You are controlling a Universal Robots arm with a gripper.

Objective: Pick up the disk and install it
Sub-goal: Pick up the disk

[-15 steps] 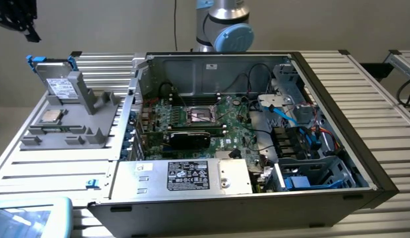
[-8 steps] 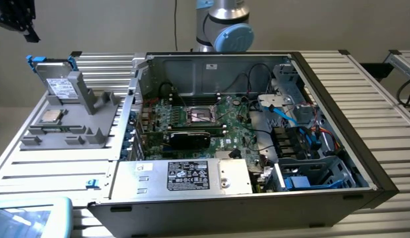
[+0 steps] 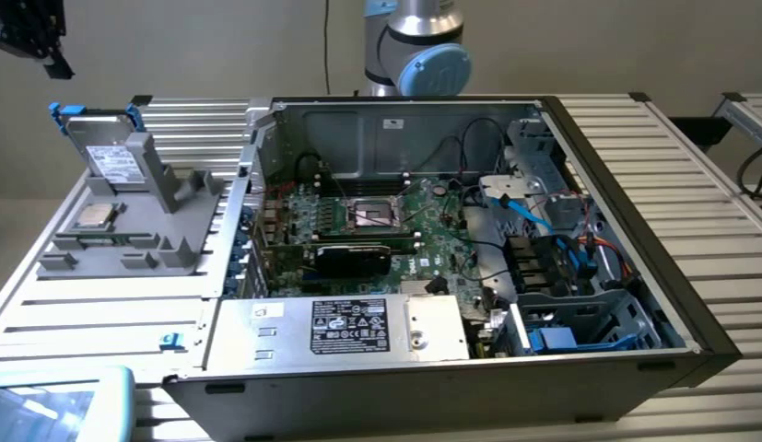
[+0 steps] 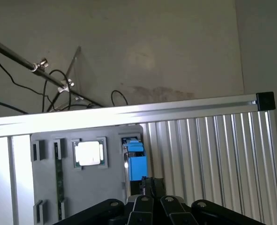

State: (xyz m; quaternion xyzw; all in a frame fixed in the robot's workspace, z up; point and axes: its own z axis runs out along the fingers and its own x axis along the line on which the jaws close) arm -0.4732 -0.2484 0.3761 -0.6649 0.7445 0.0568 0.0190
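Observation:
The disk (image 3: pixel 111 158), a silver-grey drive with a white label in a bright blue carrier, stands upright in a slot of the grey holder plate (image 3: pixel 134 244) at the exterior view's left. In the wrist view the disk (image 4: pixel 137 163) appears edge-on as a blue block. My gripper (image 3: pixel 42 51) hangs high above the holder, well apart from the disk. Its black fingers (image 4: pixel 153 186) are pressed together with nothing between them, so my gripper (image 4: pixel 152 183) is shut and empty.
The open computer case (image 3: pixel 479 249) lies in the middle, with motherboard, cables, a blue-trimmed drive bay (image 3: pixel 578 327) and a silver power supply box (image 3: pixel 356 327). A square processor chip (image 3: pixel 96 217) (image 4: pixel 89 153) sits on the holder. The arm's base (image 3: pixel 417 51) stands behind the case.

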